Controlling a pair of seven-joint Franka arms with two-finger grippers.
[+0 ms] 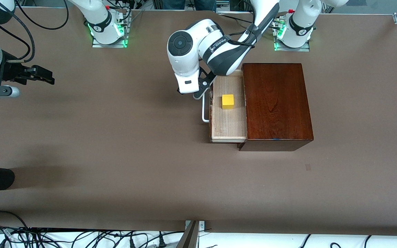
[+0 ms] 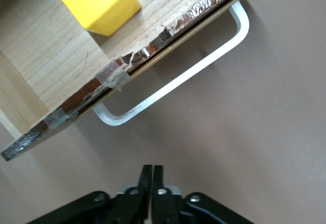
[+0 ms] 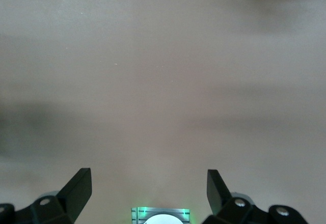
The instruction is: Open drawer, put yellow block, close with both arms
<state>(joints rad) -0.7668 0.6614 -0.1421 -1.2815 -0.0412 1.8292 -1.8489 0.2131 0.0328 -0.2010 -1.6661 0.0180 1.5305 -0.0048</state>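
Now left claw (image 2: 152,175) shut, empty, by drawer (image 1: 228,117) handle, right claw (image 3: 150,189) wide open.

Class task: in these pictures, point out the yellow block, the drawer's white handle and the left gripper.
yellow block (image 1: 227,101): front view, middle of its top face.
white handle (image 2: 175,81): left wrist view, middle of the long bar.
left gripper (image 2: 151,175): left wrist view, where the shut fingertips meet.
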